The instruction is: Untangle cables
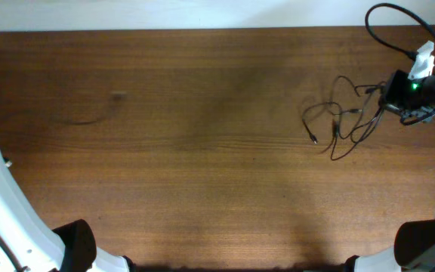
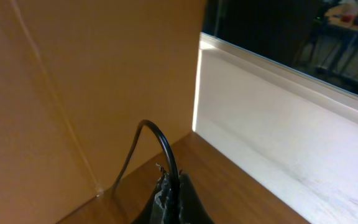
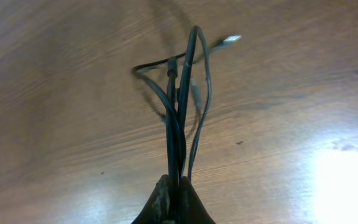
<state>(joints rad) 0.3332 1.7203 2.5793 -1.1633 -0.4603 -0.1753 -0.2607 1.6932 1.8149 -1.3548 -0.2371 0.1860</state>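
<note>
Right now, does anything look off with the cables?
Yes. The right end effector is shut on several thin black flexible cables at once, not a single strand; pulling would probably drag them all across the brown wooden table.

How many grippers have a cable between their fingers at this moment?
2. The right gripper is shut on the cables at the right side of the table. The left gripper, outside the overhead view, pinches one black cable beside a cardboard wall.
</note>
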